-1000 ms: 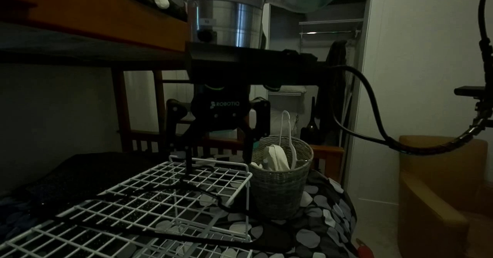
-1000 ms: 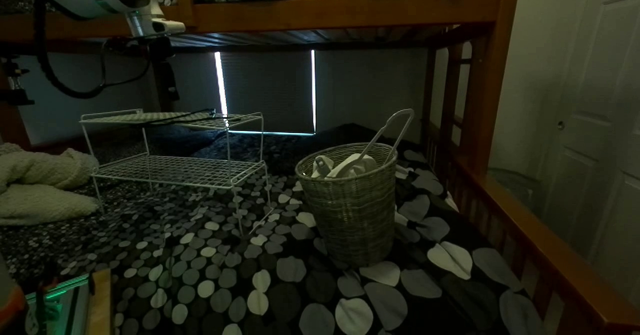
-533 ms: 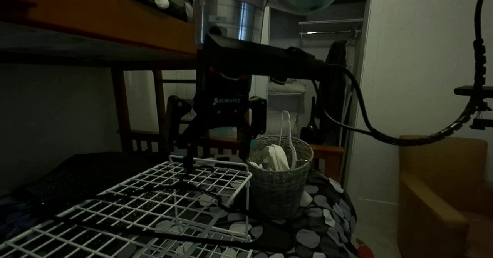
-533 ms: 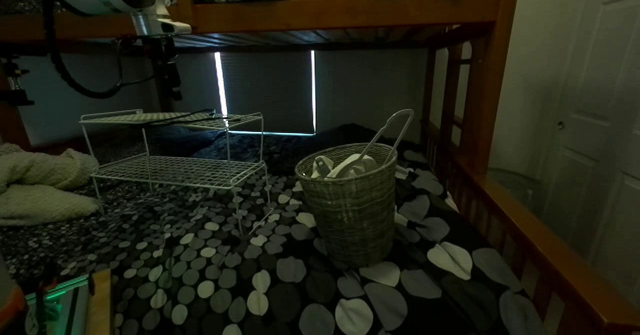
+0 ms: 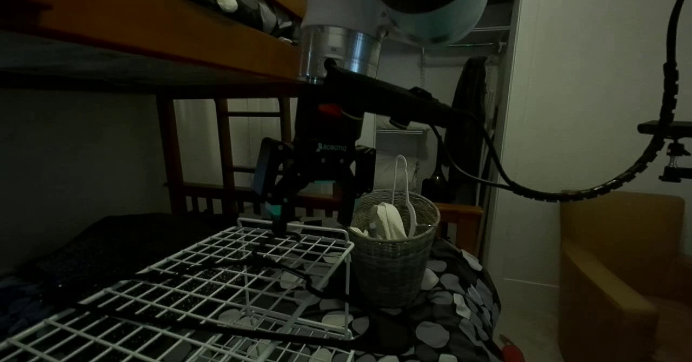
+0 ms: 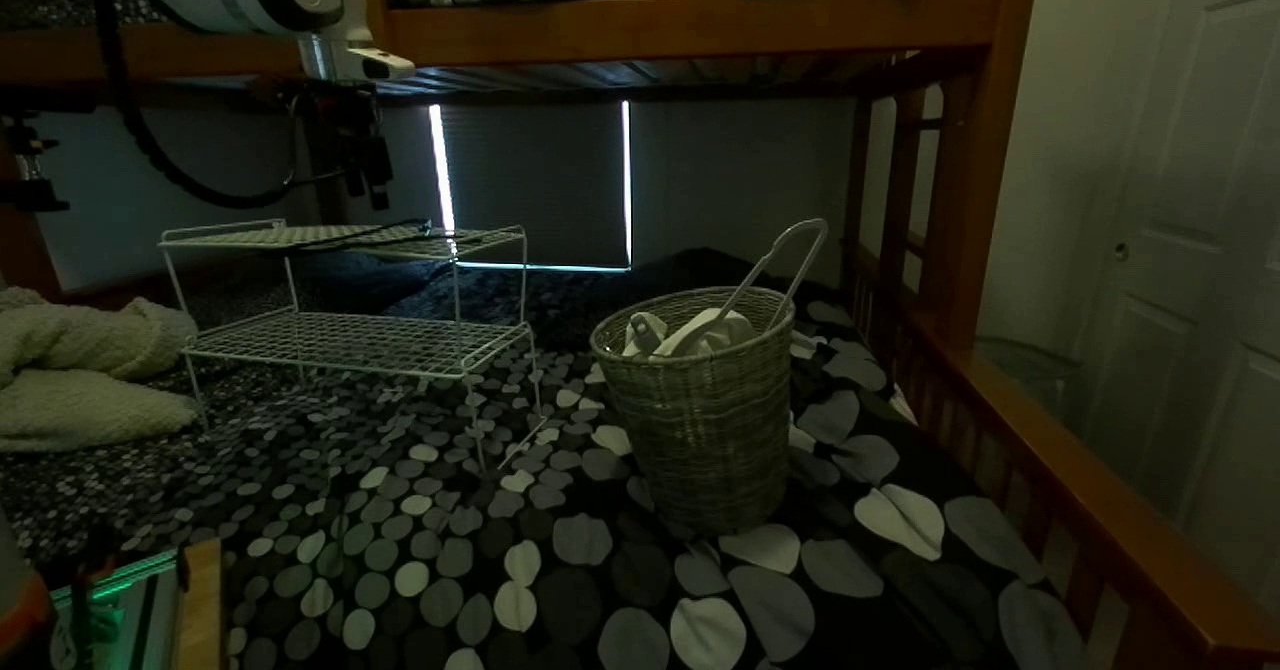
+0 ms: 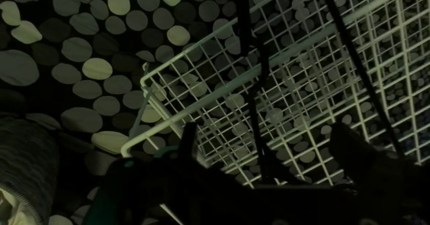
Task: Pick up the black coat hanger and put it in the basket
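The black coat hanger (image 5: 232,330) lies on the top shelf of a white wire grid rack. It also shows as thin dark bars in an exterior view (image 6: 360,240) and in the wrist view (image 7: 361,63). My gripper (image 5: 312,228) is open and empty above the rack, pointing down; it shows dark in an exterior view (image 6: 372,198). In the wrist view, a hanger bar and its dark joint appear between my spread fingers (image 7: 263,127), apart from both. The basket (image 5: 392,267) stands upright beside the rack, in both exterior views (image 6: 700,420), with white curved pieces and a white hanger inside.
The white wire rack (image 6: 340,345) stands on a dotted bedspread (image 6: 440,540). The upper bunk's wooden rail (image 6: 690,32) runs overhead. The white hanger (image 5: 400,173) sticks up above the basket rim. A cream blanket (image 6: 90,370) lies beside the rack, and an armchair (image 5: 611,275) stands beyond.
My gripper has shifted a little to the right in both exterior views, turning slightly. The fingers stay open. The hanger, rack and basket have not moved.
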`<state>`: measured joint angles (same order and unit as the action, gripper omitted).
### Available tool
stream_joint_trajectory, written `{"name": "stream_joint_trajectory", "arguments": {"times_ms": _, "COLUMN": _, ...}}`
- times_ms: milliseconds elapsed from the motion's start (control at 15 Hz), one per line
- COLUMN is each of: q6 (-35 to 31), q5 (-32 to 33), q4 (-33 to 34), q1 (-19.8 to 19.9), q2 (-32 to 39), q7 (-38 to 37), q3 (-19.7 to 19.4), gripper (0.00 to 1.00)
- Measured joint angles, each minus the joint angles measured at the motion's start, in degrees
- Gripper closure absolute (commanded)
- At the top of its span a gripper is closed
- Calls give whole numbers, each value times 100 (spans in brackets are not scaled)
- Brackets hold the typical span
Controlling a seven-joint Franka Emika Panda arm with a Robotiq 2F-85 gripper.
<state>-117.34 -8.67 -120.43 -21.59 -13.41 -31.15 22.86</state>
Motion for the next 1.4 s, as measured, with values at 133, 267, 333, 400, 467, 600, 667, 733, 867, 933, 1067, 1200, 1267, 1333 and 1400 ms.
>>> {"name": "stream_joint_trajectory", "arguments": {"times_ms": 133, "q6": 0, "q5": 17, "q4": -119, "q1": 87, "q2": 2, "q7": -70, "q3": 2, "gripper": 1}}
{"name": "stream_joint_trajectory", "arguments": {"times_ms": 267, "q6": -1, "q5": 33, "q4": -215, "q1": 173, "q2": 12, "q7": -124, "q3": 1, "gripper": 10}}
{"name": "stream_joint_trajectory", "arguments": {"times_ms": 333, "q6": -31, "q5": 31, "q4": -261, "q1": 212, "q2": 14, "q7": -108, "q3": -8, "gripper": 17}}
{"name": "stream_joint_trajectory", "arguments": {"times_ms": 400, "q6": -79, "q5": 24, "q4": -308, "q1": 239, "q2": 16, "q7": -65, "q3": -29, "gripper": 19}}
{"name": "stream_joint_trajectory", "arguments": {"times_ms": 467, "q6": -130, "q5": 14, "q4": -342, "q1": 259, "q2": 18, "q7": -8, "q3": -53, "gripper": 17}}
{"name": "stream_joint_trajectory", "arguments": {"times_ms": 600, "q6": -244, "q5": 13, "q4": -371, "q1": 294, "q2": 32, "q7": 118, "q3": -82, "gripper": 19}}
{"name": "stream_joint_trajectory", "arguments": {"times_ms": 667, "q6": -290, "q5": 15, "q4": -372, "q1": 302, "q2": 46, "q7": 154, "q3": -82, "gripper": 22}}
{"name": "stream_joint_trajectory", "arguments": {"times_ms": 733, "q6": -325, "q5": 15, "q4": -371, "q1": 302, "q2": 65, "q7": 197, "q3": -79, "gripper": 25}}
{"name": "stream_joint_trajectory", "arguments": {"times_ms": 867, "q6": -382, "q5": 23, "q4": -345, "q1": 301, "q2": 138, "q7": 254, "q3": -54, "gripper": 31}}
{"name": "stream_joint_trajectory", "arguments": {"times_ms": 933, "q6": -400, "q5": 25, "q4": -320, "q1": 300, "q2": 195, "q7": 268, "q3": -40, "gripper": 35}}
{"name": "stream_joint_trajectory", "arguments": {"times_ms": 1067, "q6": -409, "q5": 51, "q4": -248, "q1": 300, "q2": 342, "q7": 281, "q3": -12, "gripper": 38}}
{"name": "stream_joint_trajectory", "arguments": {"times_ms": 1200, "q6": -398, "q5": 153, "q4": -124, "q1": 299, "q2": 507, "q7": 271, "q3": 17, "gripper": 42}}
{"name": "stream_joint_trajectory", "arguments": {"times_ms": 1267, "q6": -377, "q5": 235, "q4": -36, "q1": 299, "q2": 598, "q7": 252, "q3": 34, "gripper": 43}}
{"name": "stream_joint_trajectory", "arguments": {"times_ms": 1333, "q6": -309, "q5": 339, "q4": 73, "q1": 296, "q2": 693, "q7": 210, "q3": 49, "gripper": 46}}
{"name": "stream_joint_trajectory", "arguments": {"times_ms": 1400, "q6": -189, "q5": 454, "q4": 199, "q1": 292, "q2": 793, "q7": 146, "q3": 69, "gripper": 48}}
